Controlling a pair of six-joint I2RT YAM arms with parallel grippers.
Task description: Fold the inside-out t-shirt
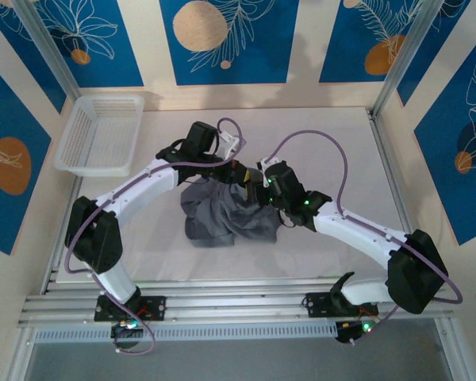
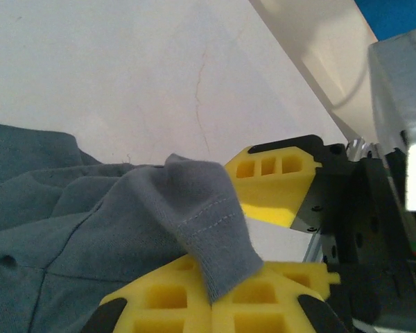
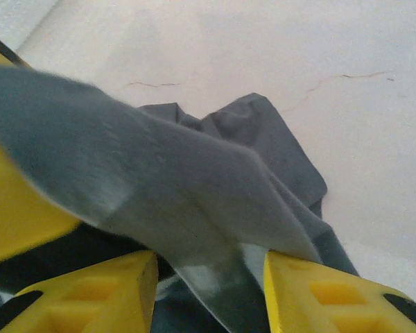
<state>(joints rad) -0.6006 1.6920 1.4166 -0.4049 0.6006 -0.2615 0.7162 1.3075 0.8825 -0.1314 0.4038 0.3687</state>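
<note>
While clamping shirt [image 1: 222,218] hem in left gripper [image 2: 229,243] mid table [image 1: 349,159], with right gripper [image 3: 206,284] parted around cloth, pinch far edge, draw apart, spread flat before folding.

Bright, even light, soft shadows; the t-shirt [image 3: 159,187] blurs close to the right wrist camera.

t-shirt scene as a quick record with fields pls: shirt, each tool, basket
t-shirt: slate-grey, bunched in a heap in the middle of the table, not yet folded
left tool: shut on a stitched hem of the t-shirt
right tool: jaws apart, a band of the t-shirt running between them
basket: white, at the far left corner, apart from the t-shirt
</note>
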